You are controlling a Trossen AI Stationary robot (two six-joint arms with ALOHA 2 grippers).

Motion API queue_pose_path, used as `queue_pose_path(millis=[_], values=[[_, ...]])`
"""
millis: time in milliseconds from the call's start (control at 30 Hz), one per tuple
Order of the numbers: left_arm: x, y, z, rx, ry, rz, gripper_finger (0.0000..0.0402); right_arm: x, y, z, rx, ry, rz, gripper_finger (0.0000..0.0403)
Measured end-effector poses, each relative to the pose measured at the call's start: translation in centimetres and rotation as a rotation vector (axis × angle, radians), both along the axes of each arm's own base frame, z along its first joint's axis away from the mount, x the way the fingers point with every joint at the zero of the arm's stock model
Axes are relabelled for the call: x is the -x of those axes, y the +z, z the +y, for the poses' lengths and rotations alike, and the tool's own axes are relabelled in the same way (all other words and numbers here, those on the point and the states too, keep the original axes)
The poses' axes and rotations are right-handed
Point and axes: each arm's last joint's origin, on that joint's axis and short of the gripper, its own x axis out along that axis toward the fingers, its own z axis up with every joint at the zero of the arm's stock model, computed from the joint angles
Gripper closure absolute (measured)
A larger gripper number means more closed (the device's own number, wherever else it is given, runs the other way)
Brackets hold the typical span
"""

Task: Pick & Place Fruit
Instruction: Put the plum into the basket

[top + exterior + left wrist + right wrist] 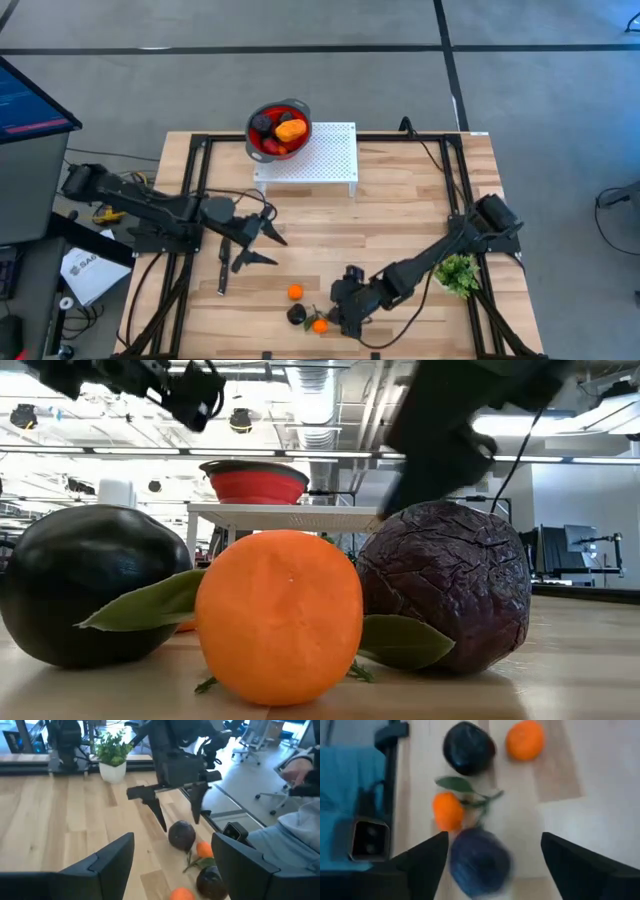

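Nearest the table's (400, 215) front edge lie an orange (279, 615) with leaves, a black fruit (90, 585) and a wrinkled purple fruit (445, 585). The right gripper (176, 811) hangs over the purple one, fingers spread. Another orange (294, 292) sits just behind. The left gripper (262, 243) hovers mid-table, fingers apart. Farthest, the bowl (278, 130) of fruit stands on a white stand (325, 155). A plant (459, 272) sits right. Grey floor (200, 80) surrounds the table.

Grey smooth floor (200, 90); office chairs (260, 740); ceiling ducts (320, 390); monitor (30, 100).
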Motion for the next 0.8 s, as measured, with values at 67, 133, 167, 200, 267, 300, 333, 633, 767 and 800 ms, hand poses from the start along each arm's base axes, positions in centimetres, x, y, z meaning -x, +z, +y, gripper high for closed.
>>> queue_pose_path(millis=[67,133,167,200,267,300,333,633,767,800], values=[[-0.2,-0.8,-0.3,0.014,0.005,-0.002,0.0147,0.2,-1.1,0.4,-0.023,-0.043,0.047,0.0069],[-0.2,-1.7,-0.3,0.012,0.018,0.014,0.0150,0.2,-2.0,0.5,-0.049,-0.094,0.076,0.0058],[-0.4,-2.0,-0.3,0.011,0.021,0.014,0.0151,0.1,-2.3,0.6,-0.060,-0.116,0.084,0.0054],[-0.6,-2.1,-0.4,0.010,0.027,0.010,0.0153,0.1,-2.5,0.6,-0.068,-0.132,0.091,0.0051],[-0.7,-2.5,-0.4,0.003,0.046,0.016,0.0155,0.0,-3.0,0.6,-0.081,-0.156,0.098,0.0046],[-0.7,-2.7,-0.4,0.000,0.052,0.019,0.0157,0.0,-3.3,0.7,-0.076,-0.160,0.106,0.0046],[-0.8,-2.8,-0.4,-0.002,0.055,0.021,0.0158,0.1,-3.4,0.6,-0.071,-0.163,0.113,0.0046],[-0.9,-2.9,-0.5,-0.005,0.065,0.021,0.0169,0.9,-3.9,0.4,-0.003,-0.164,0.192,0.0118],[-1.0,-2.8,-0.5,0.011,0.068,0.015,0.0172,1.4,-3.6,0.3,0.078,-0.151,0.221,0.0164],[-1.0,-2.8,-0.5,0.021,0.071,0.010,0.0172,1.4,-3.3,0.2,0.117,-0.140,0.232,0.0175]])
